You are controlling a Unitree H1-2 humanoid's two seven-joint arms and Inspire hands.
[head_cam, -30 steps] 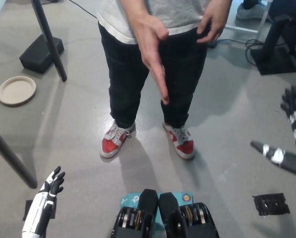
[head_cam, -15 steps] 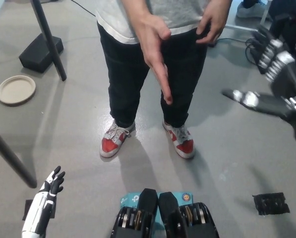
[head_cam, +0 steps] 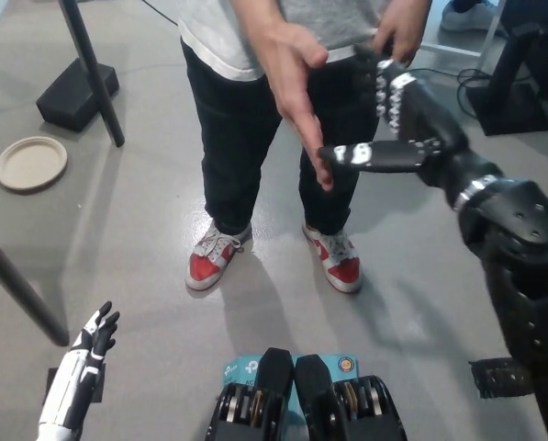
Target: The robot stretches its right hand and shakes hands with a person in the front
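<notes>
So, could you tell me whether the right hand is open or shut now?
Open. The right hand has its fingers spread and holds nothing, close beside the person's hand, not clasped.

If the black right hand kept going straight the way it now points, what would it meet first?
Most likely the person's outstretched hand: the right hand is open beside it, one finger reaching toward its lower edge. Depth from this steep view is unclear. The left hand rests low.

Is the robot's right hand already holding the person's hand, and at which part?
Nothing is held yet. The black right hand is open beside the person's outstretched hand, not clasping it.
</notes>
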